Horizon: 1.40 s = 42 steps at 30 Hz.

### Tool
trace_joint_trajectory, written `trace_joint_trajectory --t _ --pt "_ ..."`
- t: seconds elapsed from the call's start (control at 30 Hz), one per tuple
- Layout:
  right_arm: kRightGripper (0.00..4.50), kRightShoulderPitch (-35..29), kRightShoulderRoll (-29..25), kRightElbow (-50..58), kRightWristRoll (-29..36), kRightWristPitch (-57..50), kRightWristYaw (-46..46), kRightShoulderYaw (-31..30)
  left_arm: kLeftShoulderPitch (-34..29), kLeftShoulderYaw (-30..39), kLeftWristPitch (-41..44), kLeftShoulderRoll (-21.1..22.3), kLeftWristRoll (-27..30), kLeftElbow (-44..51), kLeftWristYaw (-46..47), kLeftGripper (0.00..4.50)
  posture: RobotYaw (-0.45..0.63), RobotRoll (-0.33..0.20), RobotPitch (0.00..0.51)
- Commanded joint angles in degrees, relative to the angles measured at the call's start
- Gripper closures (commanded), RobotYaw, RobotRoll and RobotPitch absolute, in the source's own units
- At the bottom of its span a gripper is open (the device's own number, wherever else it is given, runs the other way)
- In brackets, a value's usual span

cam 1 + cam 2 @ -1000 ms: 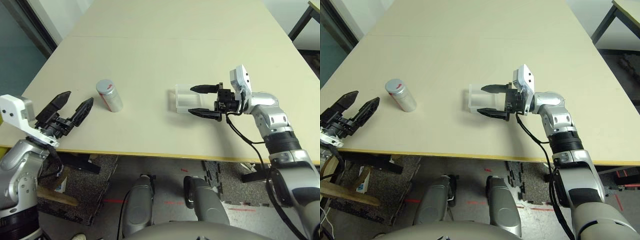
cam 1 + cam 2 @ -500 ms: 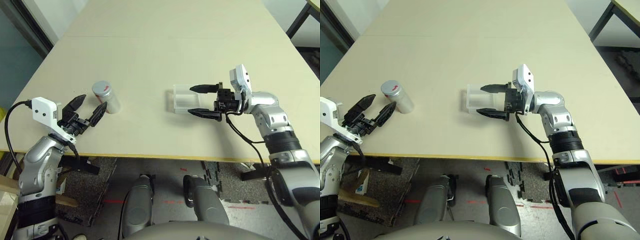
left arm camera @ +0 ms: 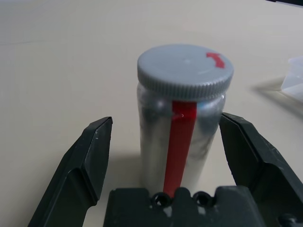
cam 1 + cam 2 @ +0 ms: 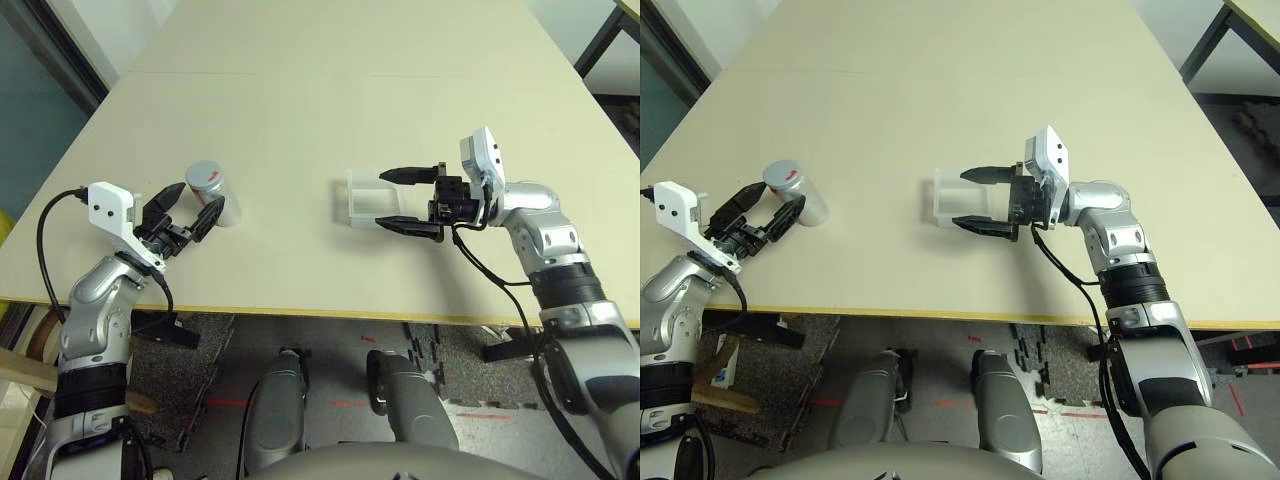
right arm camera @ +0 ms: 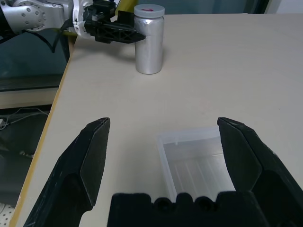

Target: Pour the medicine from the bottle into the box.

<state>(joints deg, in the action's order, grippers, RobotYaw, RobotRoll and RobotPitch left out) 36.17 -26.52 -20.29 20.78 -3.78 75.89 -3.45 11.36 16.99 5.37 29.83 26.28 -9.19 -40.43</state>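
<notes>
1. I have the left gripper (image 3: 163,156) with fingers spread wide around the capped bottle (image 3: 182,118), which stands upright on the worktop (image 4: 300,120); I would close squarely on the body, below the cap.
2. My right gripper (image 4: 405,198) stands wide open, empty, above the box (image 4: 368,197).
3. The box's clear walls are hard to trace, and I cannot see the bottle's contents.

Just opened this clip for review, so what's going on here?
The left gripper, jaws open, has the capped bottle standing between its fingers on the table, not yet gripped. The right gripper, also open, sits at the clear box, fingers above its near end. Nothing has been poured; the cap is on.
</notes>
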Motion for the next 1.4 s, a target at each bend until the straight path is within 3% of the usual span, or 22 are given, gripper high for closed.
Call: trace_joint_trajectory --t 0.03,0.6,1.3,1.4 --pt "0.0 -1.26 -0.59 1.61 0.26 -0.34 -0.38 0.44 1.47 -1.5 -1.07 -0.85 -1.47 -2.79 -0.81 0.06 -0.03 0.0 0.173" --pt "0.0 -3.15 -1.43 4.77 0.55 -1.16 -2.31 0.74 8.91 -3.28 -6.6 -2.3 -4.8 -13.46 -1.12 0.06 -0.08 0.0 0.164" --pt "0.0 -3.45 -1.81 5.18 0.65 -0.86 -3.11 0.47 12.77 -3.51 -13.38 -3.74 -7.79 -21.41 -0.48 0.06 -0.09 0.0 0.158" --pt "0.0 -3.59 -1.74 5.32 0.65 -0.83 -3.26 0.46 13.04 -3.34 -13.65 -3.81 -7.85 -21.83 -0.39 0.66 -0.09 0.0 0.159"
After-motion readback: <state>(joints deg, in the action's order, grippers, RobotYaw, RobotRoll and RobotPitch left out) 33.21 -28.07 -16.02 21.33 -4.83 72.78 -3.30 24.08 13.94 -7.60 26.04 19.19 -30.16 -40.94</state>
